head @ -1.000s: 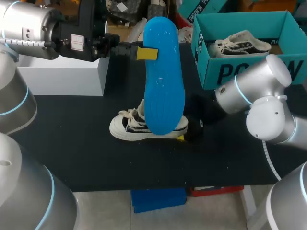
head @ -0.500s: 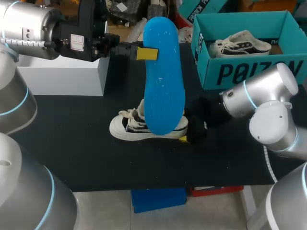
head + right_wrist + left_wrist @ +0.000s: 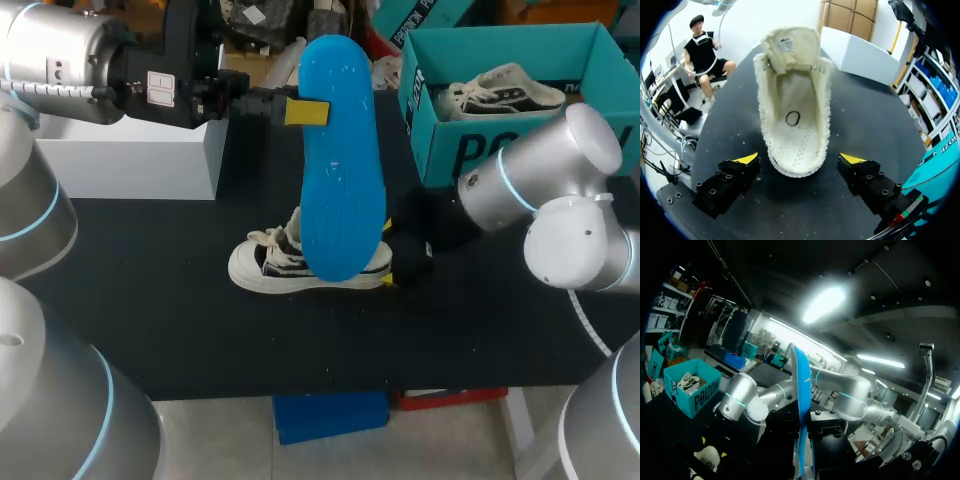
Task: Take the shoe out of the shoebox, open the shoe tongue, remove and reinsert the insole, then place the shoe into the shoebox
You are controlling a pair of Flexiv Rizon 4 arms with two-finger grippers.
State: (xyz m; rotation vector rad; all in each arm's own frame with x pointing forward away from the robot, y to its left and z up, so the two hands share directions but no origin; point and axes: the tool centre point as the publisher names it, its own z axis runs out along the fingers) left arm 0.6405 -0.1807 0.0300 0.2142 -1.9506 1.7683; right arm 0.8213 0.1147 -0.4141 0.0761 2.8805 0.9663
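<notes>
The black table (image 3: 150, 300) carries the work, and the teal shoebox (image 3: 500, 150) stands at its far right corner with a second shoe (image 3: 510, 92) inside it. The blue insole (image 3: 340, 170) hangs upright in the air above the table, with its lower end in front of the shoe (image 3: 275, 268). It looks thin, light and bendable, so it probably flexes if it is pushed from one end. It is better to guide it by the heel part and feed the toe end in first.

The shoe lies on its sole near the middle of the table, with its tongue pulled up and its mouth open. It is a small canvas shoe, light and soft at the sides, and it may slide on the table. The firm heel seems the best place to take it.

The left gripper (image 3: 305, 112) is clamped on the upper part of the insole. The right gripper (image 3: 800, 159) is spread wide at both sides of the heel, close to it but not touching it.

Compared with one second ago, the right arm has lifted and drawn back a little to the right. The insole, the shoe and the left arm have not moved.
</notes>
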